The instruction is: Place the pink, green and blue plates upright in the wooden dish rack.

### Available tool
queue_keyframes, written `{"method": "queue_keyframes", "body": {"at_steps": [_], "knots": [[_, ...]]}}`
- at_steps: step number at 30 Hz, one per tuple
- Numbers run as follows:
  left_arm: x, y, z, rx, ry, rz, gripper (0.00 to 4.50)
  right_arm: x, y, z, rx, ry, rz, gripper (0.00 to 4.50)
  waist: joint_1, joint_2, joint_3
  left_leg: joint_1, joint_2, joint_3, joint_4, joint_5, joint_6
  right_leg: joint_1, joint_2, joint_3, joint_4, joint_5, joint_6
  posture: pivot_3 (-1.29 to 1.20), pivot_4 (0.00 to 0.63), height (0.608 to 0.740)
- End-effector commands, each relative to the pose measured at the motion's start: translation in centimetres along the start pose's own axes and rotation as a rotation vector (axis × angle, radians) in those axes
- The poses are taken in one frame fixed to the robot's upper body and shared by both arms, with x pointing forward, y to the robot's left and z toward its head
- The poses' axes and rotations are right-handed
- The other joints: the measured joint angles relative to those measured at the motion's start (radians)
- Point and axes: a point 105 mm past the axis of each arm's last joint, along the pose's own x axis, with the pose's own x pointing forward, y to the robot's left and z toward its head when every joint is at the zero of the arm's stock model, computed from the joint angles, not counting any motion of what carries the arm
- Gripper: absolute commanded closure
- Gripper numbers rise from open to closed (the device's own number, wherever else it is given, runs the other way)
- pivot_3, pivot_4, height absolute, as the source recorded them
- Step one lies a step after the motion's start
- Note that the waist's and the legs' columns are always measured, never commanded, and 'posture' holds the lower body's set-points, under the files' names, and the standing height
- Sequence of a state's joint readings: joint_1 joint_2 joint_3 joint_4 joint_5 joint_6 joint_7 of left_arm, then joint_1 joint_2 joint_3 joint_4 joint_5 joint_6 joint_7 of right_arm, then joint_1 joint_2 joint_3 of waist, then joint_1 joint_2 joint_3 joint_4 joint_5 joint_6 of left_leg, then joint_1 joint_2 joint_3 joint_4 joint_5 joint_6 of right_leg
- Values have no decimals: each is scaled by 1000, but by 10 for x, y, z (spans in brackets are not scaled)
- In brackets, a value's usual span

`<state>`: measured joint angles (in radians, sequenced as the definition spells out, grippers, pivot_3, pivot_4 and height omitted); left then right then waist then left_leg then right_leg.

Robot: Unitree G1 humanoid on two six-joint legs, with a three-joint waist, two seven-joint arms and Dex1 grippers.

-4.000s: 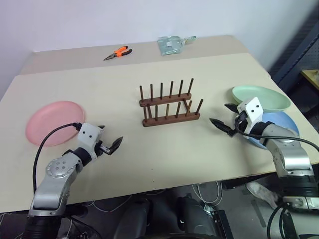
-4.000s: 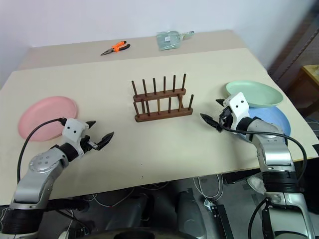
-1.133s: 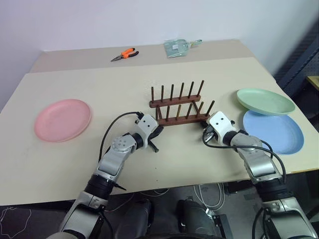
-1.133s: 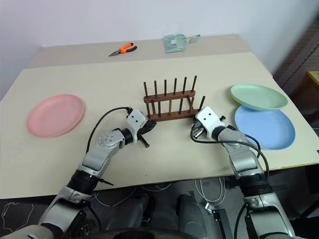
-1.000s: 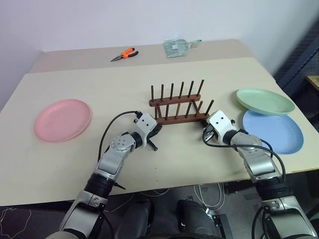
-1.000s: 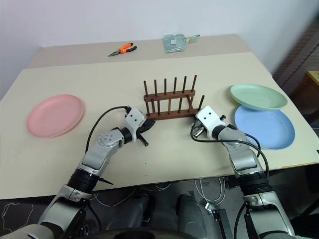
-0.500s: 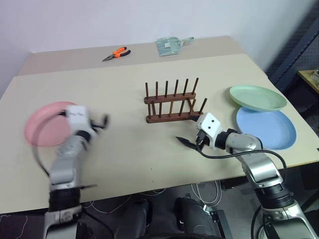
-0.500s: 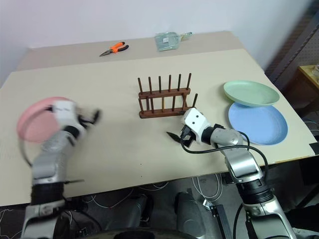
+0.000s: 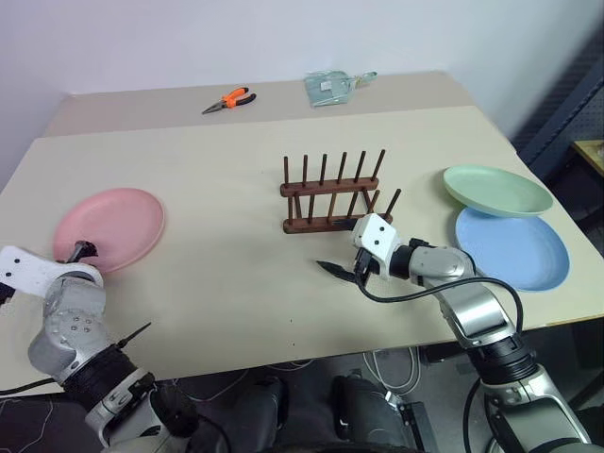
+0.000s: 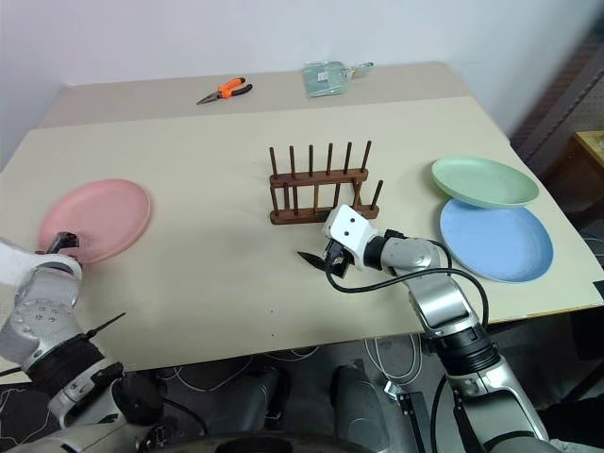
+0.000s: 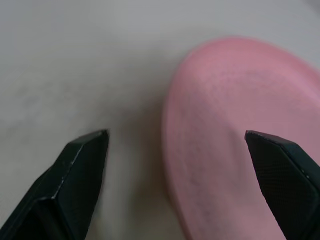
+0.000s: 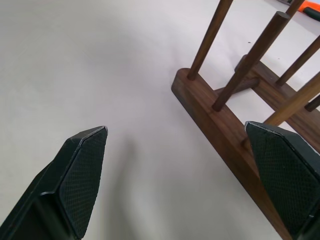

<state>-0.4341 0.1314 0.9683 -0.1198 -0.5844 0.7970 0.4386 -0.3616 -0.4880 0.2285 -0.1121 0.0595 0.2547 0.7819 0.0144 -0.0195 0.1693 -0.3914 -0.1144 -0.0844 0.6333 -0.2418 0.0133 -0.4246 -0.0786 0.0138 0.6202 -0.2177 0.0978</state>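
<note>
The pink plate (image 9: 109,226) lies flat at the table's left. My left gripper (image 9: 80,251) hovers at its near rim, open; in the left wrist view its fingers (image 11: 82,170) straddle that rim without touching it. The wooden dish rack (image 9: 335,193) stands in the middle with nothing between its pegs. In front of the rack's near right end my right gripper (image 9: 342,272) points left, open and holding nothing, with the rack's end (image 12: 225,125) beside one finger. The green plate (image 9: 497,189) rests at the far right, overlapping the blue plate (image 9: 512,247) in front of it.
Orange-handled pliers (image 9: 226,98) and a clear teal dustpan (image 9: 332,85) lie on the back table section. Bare tabletop (image 9: 226,274) stretches between the pink plate and the rack. The blue plate sits close to the table's right front edge.
Both grippers were shut at the rack's ends and have opened. The left arm swung away left to the pink plate's near rim. The right gripper moved left in front of the rack.
</note>
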Motion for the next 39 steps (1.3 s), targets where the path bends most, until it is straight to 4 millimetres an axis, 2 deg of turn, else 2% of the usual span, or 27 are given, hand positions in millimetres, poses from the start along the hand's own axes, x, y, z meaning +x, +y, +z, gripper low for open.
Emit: {"method": "queue_keyframes", "body": {"at_steps": [1, 4, 6, 7, 9, 10, 13, 14, 16, 17, 21, 26, 29, 33, 34, 35, 39], "knots": [[-3, -11, -3, -57, 30, -53, 1785, -1, -9, 13, -50, -45, -46, 0, -1, 0, 0, 0, 0, 0, 0, 0, -1, 0, 0, 0, 0, 0, 0, 0, 150, 740], [-3, -23, -5, -46, 42, -100, 3283, -4, -16, 15, -24, -47, -75, 0, -1, 0, 0, 0, 0, 0, 0, 1, -2, 0, 0, 0, 0, 0, 0, 0, 150, 740], [-7, -44, -1, 8, 20, -211, 4296, -8, -18, 18, -31, -44, -70, 0, -1, -1, 0, 0, 0, 0, 0, 2, -2, 0, 0, 0, 0, 0, 0, 0, 150, 740], [-13, -61, 5, 53, -25, -294, 4405, -10, -19, 21, -61, -44, -70, 0, 0, -1, 0, 0, 0, 0, 0, 2, -2, 0, 0, 0, 0, 0, 0, 0, 150, 740], [-23, -84, 13, 102, -86, -409, 4405, -11, -21, 26, -109, -44, -75, 0, 0, -1, 0, 0, 0, 0, 0, 2, -2, 0, 0, 0, 0, 0, 0, 0, 150, 740], [-31, -102, 16, 137, -119, -486, 4405, -11, -22, 35, -157, -61, -79, 0, -1, -1, 0, 0, 0, 0, 0, 1, -2, 0, 0, 0, 0, 0, 0, 0, 150, 740], [-62, -159, 19, 266, -201, -712, 4405, -6, -26, 74, -311, -167, -95, 0, -3, -1, 1, 0, 0, 1, -1, 1, -3, 0, 0, 1, 0, 0, 0, 0, 150, 740], [-70, -171, 19, 288, -221, -760, 4405, -5, -26, 83, -344, -192, -97, 0, -3, -1, 1, 0, 0, 1, -1, 1, -3, -1, 1, 1, 0, 0, 0, 0, 150, 740], [-98, -211, 14, 318, -245, -913, 4405, 2, -29, 107, -471, -233, -109, 0, -3, -1, 1, 0, 0, 1, -1, 2, -4, -1, 1, 0, 0, 0, -1, 0, 150, 740], [-110, -224, 12, 332, -248, -972, 4405, 4, -30, 113, -524, -236, -119, 0, -3, -1, 0, 0, 0, 1, -1, 2, -4, -1, 1, 0, 0, 0, -1, 0, 150, 740], [-149, -258, 2, 330, -216, -1154, 4405, 18, -44, 122, -728, -185, -168, 0, -7, -1, 0, 0, 0, 2, -2, 2, -3, -1, 1, 0, -1, 0, -1, 0, 150, 740], [-169, -271, -12, 327, -152, -1238, 4405, 31, -70, 113, -918, -79, -243, 0, -10, -1, 1, 0, 0, 2, -2, 3, -4, -2, 1, 1, 0, 0, -1, 0, 150, 740], [-168, -267, -20, 347, -119, -1235, 4500, 32, -77, 112, -946, -74, -281, 798, -10, -1, 1, 0, 0, 2, -2, 3, -4, -2, 1, 1, 0, 0, -1, 0, 150, 740], [-162, -258, -31, 349, -64, -1217, 4500, 31, -80, 109, -991, -59, -321, 2794, -11, -1, 1, 0, 0, 2, -2, 3, -4, -3, 2, 2, 0, 0, -1, 0, 150, 740], [-162, -257, -31, 334, -54, -1222, 3788, 31, -80, 108, -1001, -56, -325, 3365, -10, -1, 1, 0, 0, 2, -2, 3, -4, -3, 2, 2, 0, 0, -1, 0, 150, 740], [-161, -257, -29, 295, -52, -1216, 3407, 30, -80, 106, -1013, -49, -334, 3862, -9, -1, 1, 0, 0, 2, -2, 3, -4, -3, 2, 2, 0, 0, -1, 0, 150, 740], [-151, -254, -12, 161, -72, -1168, 1515, 25, -82, 101, -1029, -34, -369, 3894, -4, -1, 1, -1, 0, 2, -2, 3, -4, -2, 1, 2, 0, 0, -1, 0, 150, 740]]}}
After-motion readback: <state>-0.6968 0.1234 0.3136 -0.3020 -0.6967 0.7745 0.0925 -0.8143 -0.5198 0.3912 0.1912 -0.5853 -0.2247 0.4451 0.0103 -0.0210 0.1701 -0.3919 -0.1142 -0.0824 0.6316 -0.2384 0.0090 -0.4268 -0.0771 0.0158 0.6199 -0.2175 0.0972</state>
